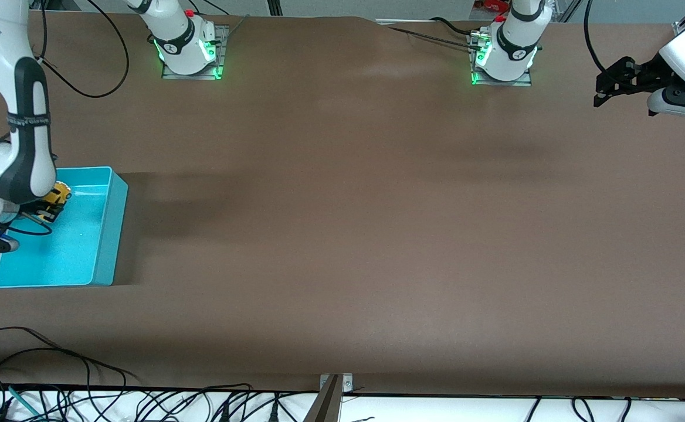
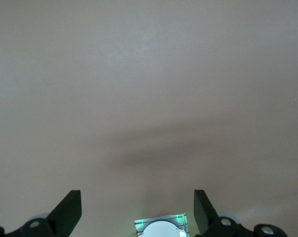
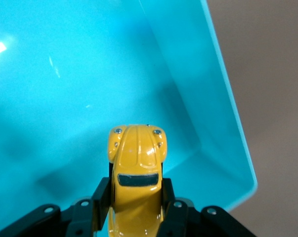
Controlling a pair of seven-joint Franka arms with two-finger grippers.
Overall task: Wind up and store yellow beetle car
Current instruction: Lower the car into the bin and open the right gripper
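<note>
The yellow beetle car (image 1: pixel 59 194) is held in my right gripper (image 1: pixel 52 202), which is shut on it over the turquoise bin (image 1: pixel 105 246) at the right arm's end of the table. In the right wrist view the car (image 3: pixel 136 168) sits between the black fingers (image 3: pixel 100 197), its rounded end pointing out over the bin's floor (image 3: pixel 64 89). My left gripper (image 1: pixel 603 88) is open and empty, up in the air at the left arm's end of the table, waiting. Its fingers (image 2: pixel 69 207) stand wide apart over bare brown table.
The brown table (image 1: pixel 348 223) spreads between the two arms. The arm bases (image 1: pixel 190 47) stand along the table's edge farthest from the front camera. Cables (image 1: pixel 84 398) lie along the near edge.
</note>
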